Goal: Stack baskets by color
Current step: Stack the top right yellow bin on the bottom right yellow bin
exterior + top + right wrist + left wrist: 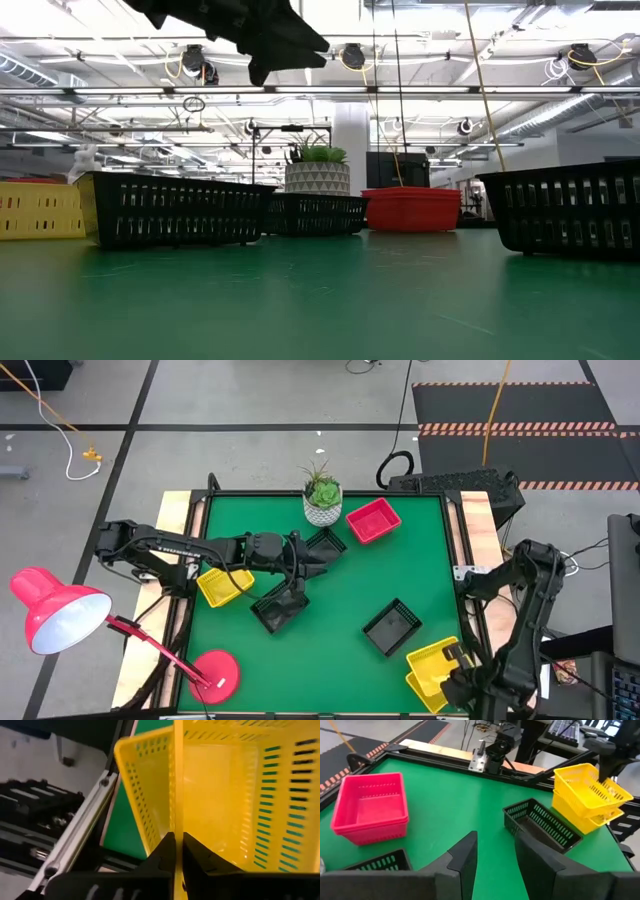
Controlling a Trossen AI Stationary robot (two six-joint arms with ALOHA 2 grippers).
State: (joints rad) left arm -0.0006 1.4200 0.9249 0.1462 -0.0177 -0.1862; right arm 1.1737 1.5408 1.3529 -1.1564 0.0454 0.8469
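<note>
Right hand (175, 840) pinching yellow basket (220, 785) wall

Overhead, table-level, two close wrist views.

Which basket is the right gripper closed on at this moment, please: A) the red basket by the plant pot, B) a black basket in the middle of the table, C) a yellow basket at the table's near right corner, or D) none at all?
C: in the right wrist view the right gripper is pinched shut on the wall of a yellow basket, at the table's near right corner.
</note>
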